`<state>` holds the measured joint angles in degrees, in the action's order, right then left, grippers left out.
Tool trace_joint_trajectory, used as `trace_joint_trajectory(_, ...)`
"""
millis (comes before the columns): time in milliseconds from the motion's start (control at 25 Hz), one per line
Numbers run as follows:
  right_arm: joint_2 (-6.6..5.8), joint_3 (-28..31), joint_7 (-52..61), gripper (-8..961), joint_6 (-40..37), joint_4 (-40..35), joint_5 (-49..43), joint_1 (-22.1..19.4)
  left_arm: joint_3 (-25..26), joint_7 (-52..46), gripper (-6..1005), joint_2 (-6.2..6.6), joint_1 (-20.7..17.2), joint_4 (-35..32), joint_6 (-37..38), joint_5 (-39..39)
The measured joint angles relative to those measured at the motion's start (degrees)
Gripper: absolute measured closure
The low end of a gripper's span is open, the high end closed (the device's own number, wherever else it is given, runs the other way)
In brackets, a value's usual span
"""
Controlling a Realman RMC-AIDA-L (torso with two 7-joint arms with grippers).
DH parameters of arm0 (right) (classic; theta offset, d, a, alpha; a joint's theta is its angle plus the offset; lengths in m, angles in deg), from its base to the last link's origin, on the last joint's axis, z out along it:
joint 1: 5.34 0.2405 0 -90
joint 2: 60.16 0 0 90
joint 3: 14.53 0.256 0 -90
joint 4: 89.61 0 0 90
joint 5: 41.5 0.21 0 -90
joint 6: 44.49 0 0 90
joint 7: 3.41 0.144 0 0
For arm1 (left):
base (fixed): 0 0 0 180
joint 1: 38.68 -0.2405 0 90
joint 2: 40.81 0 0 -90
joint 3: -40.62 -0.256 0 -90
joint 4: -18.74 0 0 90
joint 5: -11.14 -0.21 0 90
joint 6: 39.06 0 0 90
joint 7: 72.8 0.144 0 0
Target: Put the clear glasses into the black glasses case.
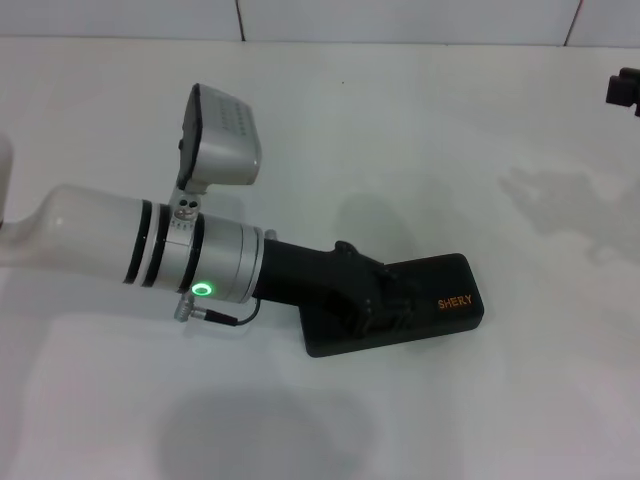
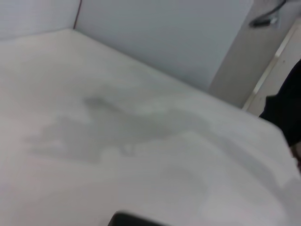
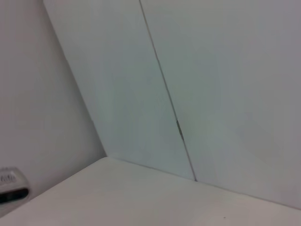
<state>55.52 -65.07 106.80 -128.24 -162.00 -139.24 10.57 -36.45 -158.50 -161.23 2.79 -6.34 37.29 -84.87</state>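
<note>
Left gripper point(image 1: 385, 300) is moving above the closed case point(image 1: 440, 300) at mid-surface point(image 1: 400, 130); I cannot tell how far it is open; glasses unseen; likely the final closing step; next, lift away; right gripper point(image 1: 622, 88) parked far right.

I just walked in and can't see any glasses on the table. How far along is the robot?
The slim matte black glasses case lies closed on the white table, and no clear glasses show, so they may already be inside. The left gripper is moving above the lid. The right gripper sits at the far edge. Probably only withdrawal remains.
</note>
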Motion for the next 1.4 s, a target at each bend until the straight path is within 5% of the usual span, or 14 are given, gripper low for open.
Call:
trace_joint_trajectory(200,-0.2,0.6,-2.2,713,-4.8,1.4,-0.1,0.1,0.4,-0.4,697,0.47,-1.5,-5.2,9.1,4.0)
trace_joint_trajectory(480,0.11,-2.0,-15.0,709,-13.7,4.7,2.3,0.5,5.3,-8.0,686,2.4,-11.4,-24.7,22.9,11.8)
trace_joint_trajectory(720,0.0,-5.8,-23.3,705,-17.9,12.1,7.1,1.9,12.4,2.7,605,2.06,-17.2,-29.4,33.2,15.0)
trace_joint_trajectory(1160,0.29,-10.0,-31.2,317,-21.2,23.0,9.5,8.1,17.1,5.5,527,3.84,-19.6,-25.2,34.0,14.4)
trace_joint_trajectory(1400,0.42,-14.7,-32.1,130,-20.6,24.1,11.3,9.1,17.8,5.5,346,5.19,-19.7,-22.9,34.2,13.9)
